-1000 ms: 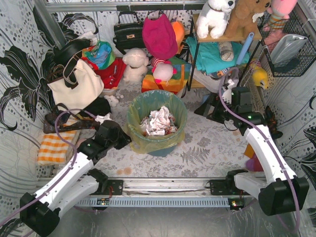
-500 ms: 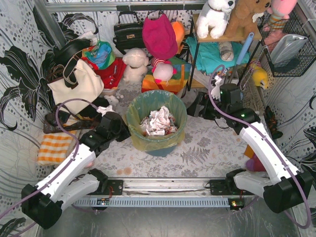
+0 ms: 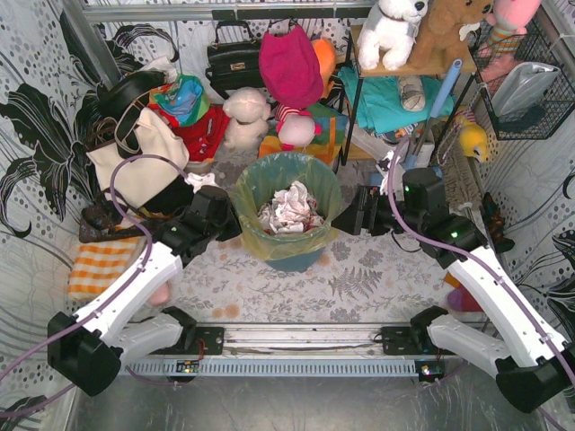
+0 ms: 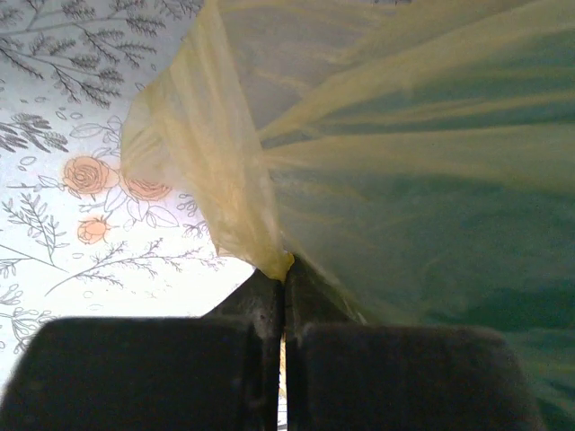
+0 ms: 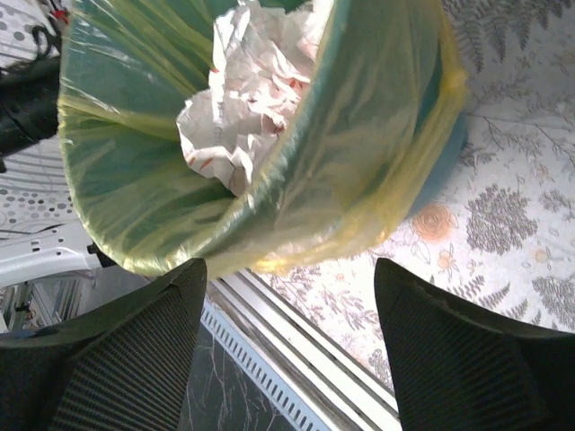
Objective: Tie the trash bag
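Note:
The trash bag (image 3: 269, 252), thin yellow plastic, lines the round teal bucket (image 3: 304, 262) at the middle of the floor, its rim folded over the bucket's edge. Crumpled white paper (image 3: 287, 211) lies inside. My left gripper (image 3: 232, 226) is at the bucket's left side. In the left wrist view it (image 4: 283, 277) is shut on a pinched fold of the bag (image 4: 216, 162). My right gripper (image 3: 347, 218) is just right of the bucket. In the right wrist view it (image 5: 287, 305) is open wide and empty, with the bag's rim (image 5: 359, 162) and the paper (image 5: 252, 90) just beyond its fingertips.
A cream tote bag (image 3: 135, 153), a black handbag (image 3: 235, 58), soft toys (image 3: 247, 112) and a shelf rack (image 3: 359, 108) crowd the back. An orange checked cloth (image 3: 99, 265) lies at the left. A metal rail (image 3: 296, 337) runs along the front.
The right arm has swung in toward the bucket. The left gripper stayed at the bucket's left side, shut on the bag, and lifted it. The right gripper came up to its right side.

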Controlling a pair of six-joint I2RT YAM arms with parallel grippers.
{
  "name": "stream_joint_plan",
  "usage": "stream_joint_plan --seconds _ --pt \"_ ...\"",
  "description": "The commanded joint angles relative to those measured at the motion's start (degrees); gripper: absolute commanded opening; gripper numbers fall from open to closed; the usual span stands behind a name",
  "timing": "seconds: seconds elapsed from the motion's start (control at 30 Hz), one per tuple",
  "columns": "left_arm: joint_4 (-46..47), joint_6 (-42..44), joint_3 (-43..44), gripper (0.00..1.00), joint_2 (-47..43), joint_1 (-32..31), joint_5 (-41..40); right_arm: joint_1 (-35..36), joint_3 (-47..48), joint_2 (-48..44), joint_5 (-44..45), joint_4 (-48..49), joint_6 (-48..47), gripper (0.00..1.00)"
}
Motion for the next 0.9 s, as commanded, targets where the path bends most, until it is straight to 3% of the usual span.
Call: stream_joint_plan --seconds 0.0,0.17,0.33,0.57,0.87 --pt "0.38 3.65 3.09 0.00 -0.23 -0.23 -3.81 0.71 -1.71 -3.53 4.64 -4.89 1.95 0.73" --pt "-2.16 3.79 2.86 0.00 -2.60 -0.23 -5.27 0.68 1.45 -4.64 8.72 -6.51 3.39 0.71" --pt "-2.94 3.07 2.73 0.00 -4.57 -0.23 -4.15 0.65 9.80 -0.06 9.38 -6.82 2.04 0.67" --pt "-3.24 2.46 3.29 0.00 -5.25 -0.23 -2.14 0.68 29.29 18.25 12.81 -15.13 -8.89 0.55" --pt "-2.89 1.53 2.92 0.00 -5.94 -0.23 -0.82 0.70 48.63 36.32 7.97 -25.88 -24.27 0.47"
